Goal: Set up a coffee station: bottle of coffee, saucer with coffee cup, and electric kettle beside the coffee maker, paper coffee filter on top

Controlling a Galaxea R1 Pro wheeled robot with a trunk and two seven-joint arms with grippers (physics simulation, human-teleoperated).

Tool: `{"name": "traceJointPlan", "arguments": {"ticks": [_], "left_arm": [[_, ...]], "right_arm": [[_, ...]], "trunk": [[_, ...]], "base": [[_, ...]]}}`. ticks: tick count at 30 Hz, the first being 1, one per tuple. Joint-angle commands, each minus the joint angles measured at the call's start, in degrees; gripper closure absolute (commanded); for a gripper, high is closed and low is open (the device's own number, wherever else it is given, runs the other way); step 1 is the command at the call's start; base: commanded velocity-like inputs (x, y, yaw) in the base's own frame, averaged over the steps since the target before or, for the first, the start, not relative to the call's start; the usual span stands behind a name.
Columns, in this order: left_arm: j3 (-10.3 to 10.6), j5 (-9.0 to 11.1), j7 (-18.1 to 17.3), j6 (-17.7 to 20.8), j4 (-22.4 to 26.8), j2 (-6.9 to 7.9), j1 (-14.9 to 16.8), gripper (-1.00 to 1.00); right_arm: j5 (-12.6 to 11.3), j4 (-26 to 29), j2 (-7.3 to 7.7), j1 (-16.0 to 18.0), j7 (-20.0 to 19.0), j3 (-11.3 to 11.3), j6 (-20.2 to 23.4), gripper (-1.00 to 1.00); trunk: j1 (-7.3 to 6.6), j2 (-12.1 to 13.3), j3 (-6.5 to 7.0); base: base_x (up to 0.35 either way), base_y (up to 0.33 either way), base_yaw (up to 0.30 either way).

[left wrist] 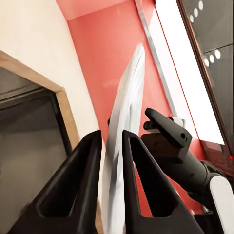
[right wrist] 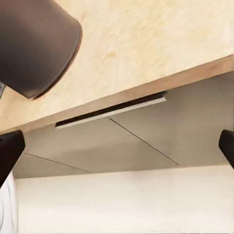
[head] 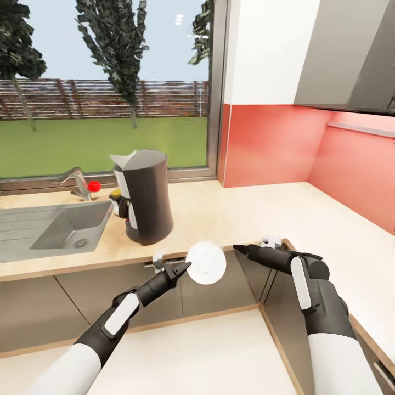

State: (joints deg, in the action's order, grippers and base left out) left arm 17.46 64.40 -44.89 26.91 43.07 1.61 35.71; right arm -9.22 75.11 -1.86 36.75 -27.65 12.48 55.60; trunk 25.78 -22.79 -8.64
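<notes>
Right now my left gripper (head: 184, 269) is clamped on the saucer (head: 206, 263), held on edge in the air just off the front edge of the kitchen countertop (head: 263, 214). The coffee maker (head: 144, 196) stands up and left of it, near the sink (head: 60, 227). My right gripper (head: 237, 248) points at the saucer; its fingers stand wide apart. My left wrist view shows the fingers (left wrist: 139, 165) pinching the rim.

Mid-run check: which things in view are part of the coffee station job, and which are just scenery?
Job items:
saucer, held in the left gripper
coffee maker
paper coffee filter on top of it
bottle of coffee beside it
kitchen countertop

Just there:
sink
tap
window
</notes>
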Motion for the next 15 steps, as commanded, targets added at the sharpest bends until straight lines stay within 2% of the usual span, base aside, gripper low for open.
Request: {"name": "traceJointPlan", "arguments": {"ticks": [1, 7, 15], "left_arm": [[0.21, 0.53, 0.04, 0.34, 0.00, 0.06, 0.06, 1.00], [0.14, 0.53, 0.05, 0.34, 0.03, 0.11, 0.06, 1.00], [0.04, 0.55, -0.01, 0.36, -0.06, 0.45, 0.04, 1.00]], "right_arm": [[-0.09, 0.03, -0.07, 0.07, -0.12, 0.18, 0.38, -1.00], [-0.02, -0.07, -0.08, 0.07, -0.12, 0.18, 0.38, -1.00], [0.03, -0.32, -0.10, 0.07, -0.12, 0.18, 0.38, -1.00]], "trunk": [[0.00, -0.13, -0.13], [0.00, -0.13, -0.13], [0.00, -0.13, -0.13]], "base": [[-0.344, 0.141, 0.000], [-0.344, 0.141, 0.030], [-0.344, 0.141, 0.238]]}}
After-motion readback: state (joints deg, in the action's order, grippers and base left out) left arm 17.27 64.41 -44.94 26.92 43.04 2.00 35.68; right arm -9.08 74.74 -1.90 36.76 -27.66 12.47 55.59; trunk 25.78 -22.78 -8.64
